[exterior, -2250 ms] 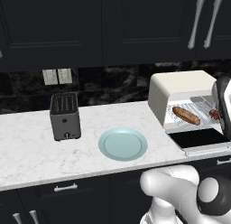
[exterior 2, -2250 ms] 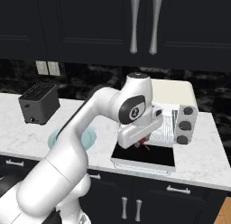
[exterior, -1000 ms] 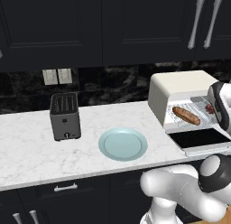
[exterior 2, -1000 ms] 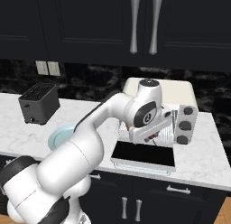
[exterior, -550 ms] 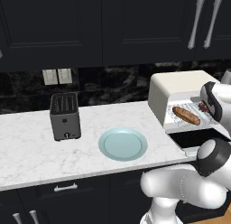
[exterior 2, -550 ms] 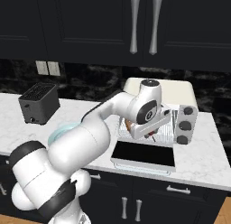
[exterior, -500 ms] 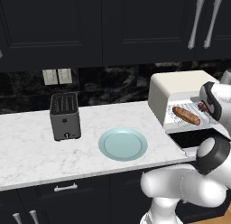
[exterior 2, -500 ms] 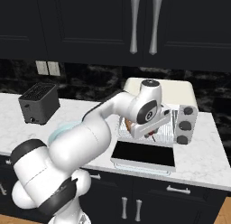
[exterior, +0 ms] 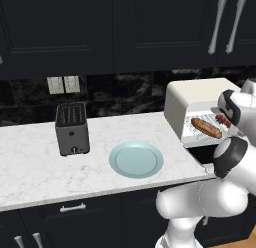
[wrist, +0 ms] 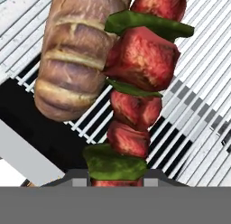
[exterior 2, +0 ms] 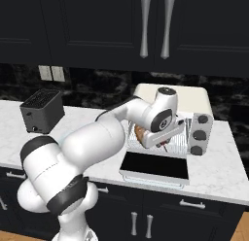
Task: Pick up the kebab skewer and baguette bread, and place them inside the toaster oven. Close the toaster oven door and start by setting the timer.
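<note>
I see the jaws clenched on the kebab skewer point(wrist: 135, 83), which rises from the bottom centre of the hand view between the two finger tips point(wrist: 155, 175), with red meat chunks and green pepper pieces stacked up to the top edge. Just left of it in that view lies the baguette bread point(wrist: 79, 51), resting on the wire rack point(wrist: 198, 105), its side touching the skewer or very nearly so; I cannot tell which.

In the right base view the gripper point(exterior 2: 163, 143) sits at the mouth of the toaster oven point(exterior 2: 194, 101), right of centre, and the toaster oven door point(exterior 2: 154, 167) is folded down flat in front of it, dark glass facing up. In the left base view the baguette bread point(exterior: 206, 127) shows on the rack at the right edge, with the skewer point(exterior: 223, 120) beside it, partly hidden by the arm.

On the desk point(exterior: 30, 167), the pale blue plate point(exterior: 136, 159) sits at lower centre of the left base view, and the dark slot toaster point(exterior: 72, 128) stands to its upper left. Dark cabinets point(exterior: 150, 27) fill the top.
</note>
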{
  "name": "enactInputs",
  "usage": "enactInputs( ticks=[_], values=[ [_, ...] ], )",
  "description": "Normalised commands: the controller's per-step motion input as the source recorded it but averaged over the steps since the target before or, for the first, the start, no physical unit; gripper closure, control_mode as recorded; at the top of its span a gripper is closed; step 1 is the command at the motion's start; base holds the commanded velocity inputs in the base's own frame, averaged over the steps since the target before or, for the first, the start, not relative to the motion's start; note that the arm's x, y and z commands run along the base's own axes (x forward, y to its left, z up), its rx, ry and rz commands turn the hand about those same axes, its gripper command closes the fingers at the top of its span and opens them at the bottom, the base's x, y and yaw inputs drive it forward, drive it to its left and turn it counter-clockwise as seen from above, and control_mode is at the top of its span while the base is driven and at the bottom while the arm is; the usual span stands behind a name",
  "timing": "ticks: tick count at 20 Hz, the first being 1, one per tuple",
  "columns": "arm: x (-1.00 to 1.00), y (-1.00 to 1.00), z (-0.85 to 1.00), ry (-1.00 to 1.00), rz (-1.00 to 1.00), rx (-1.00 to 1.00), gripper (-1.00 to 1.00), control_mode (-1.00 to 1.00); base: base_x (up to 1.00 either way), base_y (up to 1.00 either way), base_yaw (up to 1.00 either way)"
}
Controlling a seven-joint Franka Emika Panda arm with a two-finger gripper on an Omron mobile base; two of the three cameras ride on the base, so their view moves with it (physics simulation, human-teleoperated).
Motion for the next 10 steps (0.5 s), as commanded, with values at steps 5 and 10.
enactInputs(
  ticks=[5, 10],
  values=[
    [0.17, -0.01, -0.14, 0.0, 0.0, 0.05, 1.0, -1.0, 0.0, 0.0, 0.0],
    [0.24, -0.05, -0.11, 0.0, 0.0, 0.05, 1.0, -1.0, 0.0, 0.0, 0.0]
  ],
)
